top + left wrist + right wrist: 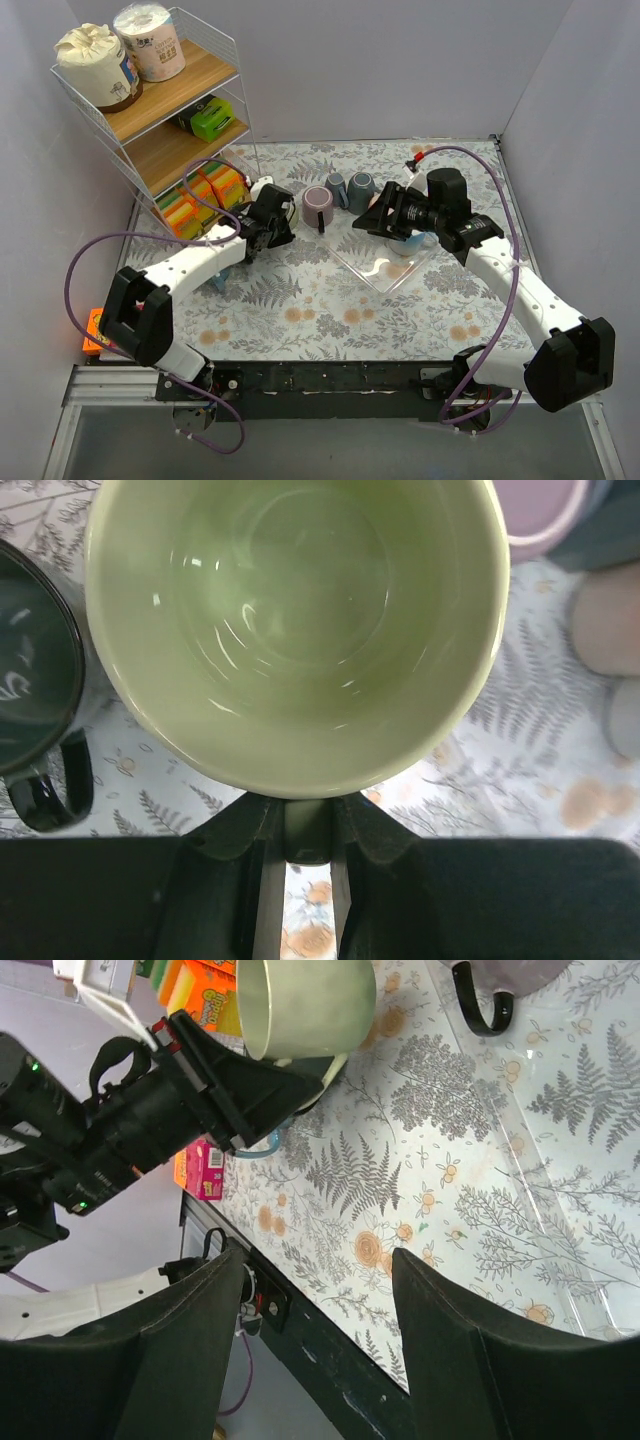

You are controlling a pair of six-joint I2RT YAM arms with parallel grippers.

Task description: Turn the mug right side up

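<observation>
A pale green mug (300, 630) fills the left wrist view, its open mouth facing the camera. My left gripper (308, 832) is shut on the mug's handle (308, 825). In the top view the left gripper (270, 215) covers most of the mug, at the table's back left. The right wrist view shows the mug (305, 1005) held in the left gripper's black fingers. My right gripper (320, 1270) is open and empty, and it hovers over the clear tray (385, 270) in the top view (372, 218).
A mauve mug (318, 205) and two grey-blue mugs (350, 188) stand at the back centre. A dark mug (30, 680) sits close beside the green one. A wire shelf (160, 110) with sponges and paper rolls stands at the back left. An orange block (92, 330) lies at the left edge.
</observation>
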